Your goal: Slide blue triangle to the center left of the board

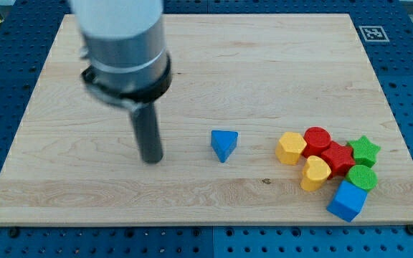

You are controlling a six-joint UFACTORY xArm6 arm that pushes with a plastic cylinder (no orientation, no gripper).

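Note:
The blue triangle (224, 144) lies on the wooden board (206, 64), a little right of the middle and toward the view's bottom. My tip (151, 159) rests on the board to the left of the blue triangle, about a hundred pixels away, not touching it. The rod rises from the tip into the large grey arm housing at the view's top left.
A cluster of blocks sits at the view's bottom right: a yellow hexagon (291, 148), a red cylinder (317, 138), a red star (338, 157), a yellow heart (315, 173), a green star (365, 150), a green cylinder (362, 176) and a blue cube (348, 201). A fiducial marker (373, 33) is at the top right.

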